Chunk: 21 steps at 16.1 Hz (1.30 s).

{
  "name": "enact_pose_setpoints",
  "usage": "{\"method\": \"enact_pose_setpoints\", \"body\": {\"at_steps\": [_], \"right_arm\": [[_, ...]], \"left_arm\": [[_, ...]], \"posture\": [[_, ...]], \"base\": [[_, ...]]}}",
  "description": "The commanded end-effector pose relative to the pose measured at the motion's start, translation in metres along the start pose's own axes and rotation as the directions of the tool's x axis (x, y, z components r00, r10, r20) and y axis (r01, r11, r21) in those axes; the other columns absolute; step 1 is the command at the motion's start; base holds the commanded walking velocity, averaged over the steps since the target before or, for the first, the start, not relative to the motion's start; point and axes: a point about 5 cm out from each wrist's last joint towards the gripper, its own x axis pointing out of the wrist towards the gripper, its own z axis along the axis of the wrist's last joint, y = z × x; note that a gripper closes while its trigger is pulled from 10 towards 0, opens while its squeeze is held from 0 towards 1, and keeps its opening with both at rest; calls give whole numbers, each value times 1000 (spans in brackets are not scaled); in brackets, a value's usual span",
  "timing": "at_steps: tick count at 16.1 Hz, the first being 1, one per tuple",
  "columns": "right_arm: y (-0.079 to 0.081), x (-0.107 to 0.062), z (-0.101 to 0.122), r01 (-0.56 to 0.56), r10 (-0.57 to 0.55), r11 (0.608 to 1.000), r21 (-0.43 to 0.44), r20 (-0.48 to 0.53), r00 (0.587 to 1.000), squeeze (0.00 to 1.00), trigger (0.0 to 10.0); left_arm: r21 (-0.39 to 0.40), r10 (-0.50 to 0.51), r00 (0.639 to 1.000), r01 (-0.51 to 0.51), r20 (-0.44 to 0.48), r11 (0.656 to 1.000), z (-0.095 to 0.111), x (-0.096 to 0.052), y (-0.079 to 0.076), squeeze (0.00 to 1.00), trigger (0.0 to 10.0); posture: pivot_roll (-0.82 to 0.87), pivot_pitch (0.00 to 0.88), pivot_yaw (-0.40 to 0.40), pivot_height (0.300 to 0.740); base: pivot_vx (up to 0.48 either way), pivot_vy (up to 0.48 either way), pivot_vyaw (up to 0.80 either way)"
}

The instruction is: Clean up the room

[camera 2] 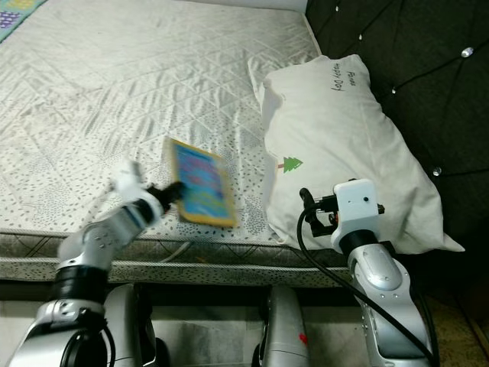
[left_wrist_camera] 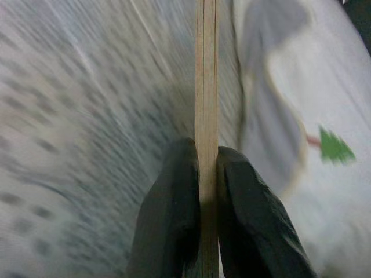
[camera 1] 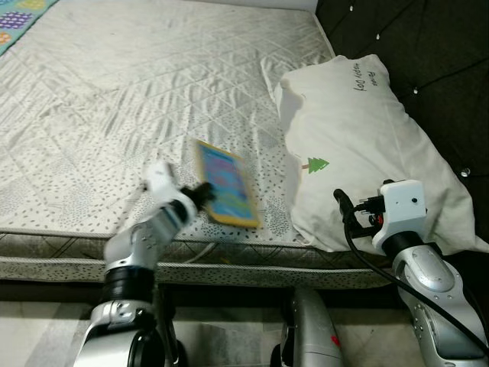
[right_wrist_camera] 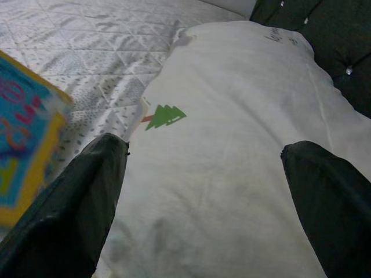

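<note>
1. A thin colourful book (camera 1: 224,186) with a yellow border is pinched by its left edge between the two fingers of the left gripper (camera 1: 203,191), which are closed flat against both of its faces; in the left wrist view the book is seen edge-on between the fingers (left_wrist_camera: 174,214).
2. The book is held tilted up above the mattress (camera 1: 114,99), just beside the pillow (camera 1: 359,145), presumably so that it can be carried off the bed as part of the tidying.
3. The right gripper (right_wrist_camera: 203,197) is held wide open and empty over the near end of the pillow, its fingers pointed along it.
4. On the far side of the book from the pillow, a broad stretch of mattress is offered as room for a swing.
5. The bed's front edge lies just below the book, and the dark padded headboard (camera 1: 428,46) is set beyond the pillow.
</note>
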Motion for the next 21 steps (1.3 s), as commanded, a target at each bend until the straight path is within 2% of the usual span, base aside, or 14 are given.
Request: {"method": "enact_pose_setpoints", "body": {"at_steps": [1,3,5,6,8,9,10,11,13,16,19,21], "right_arm": [[-2,-1,6,9,-9,1000,-13,8,1000,0,10000],[0,0,7,7,-7,1000,-14,7,1000,0,10000],[1,1,7,6,-6,1000,-14,5,1000,0,10000],[1,1,7,6,-6,1000,-13,3,1000,0,10000],[1,2,7,9,-9,1000,-13,3,1000,0,10000],[1,2,7,9,-9,1000,-13,3,1000,0,10000],[0,2,7,13,-13,1000,-13,3,1000,0,10000],[0,2,7,16,-16,1000,-14,2,1000,0,10000],[-2,1,7,21,-21,1000,-16,1,1000,0,10000],[-2,3,7,25,-25,999,-22,5,1000,0,10000],[-1,4,8,21,-21,1000,-23,7,1000,0,10000],[0,5,9,19,-19,1000,-22,9,1000,0,10000]], "left_arm": [[-2,-64,998,64,-17,998,5,3,-14,0,10000],[-39,-130,987,127,-90,991,-2,5,-23,0,10000],[-42,-165,973,160,-159,986,-11,5,-26,0,10000],[-35,-169,967,165,-192,986,-15,5,-25,0,10000],[-29,-126,970,123,-206,992,-15,7,-12,0,10000],[-33,-130,969,126,-208,991,-15,7,-11,0,10000],[-24,-103,973,101,-208,995,-13,7,-4,141,10000],[-9,-84,976,84,-203,996,-11,7,0,153,10000],[0,-54,983,55,-176,998,-3,7,6,118,10000],[42,6,999,-4,-52,999,27,5,20,86,10000],[71,46,999,-45,-13,996,38,2,32,71,10000],[69,53,998,-51,-20,996,36,2,35,67,10000]], "posture": [[-226,116,-62,549],[-237,118,-55,549],[-238,119,-56,549],[-239,120,-55,549],[-241,121,-54,549],[-242,121,-54,549],[-243,121,-53,549],[-247,121,-52,549],[-247,121,-52,549],[-250,119,-51,549],[-249,116,-57,549],[-250,115,-60,549]], "base": [[0,0,0],[0,0,0],[0,0,0],[0,0,0],[0,0,0],[0,0,0],[0,0,0],[0,0,0],[0,0,0],[0,0,0],[0,0,0],[0,0,0]]}}
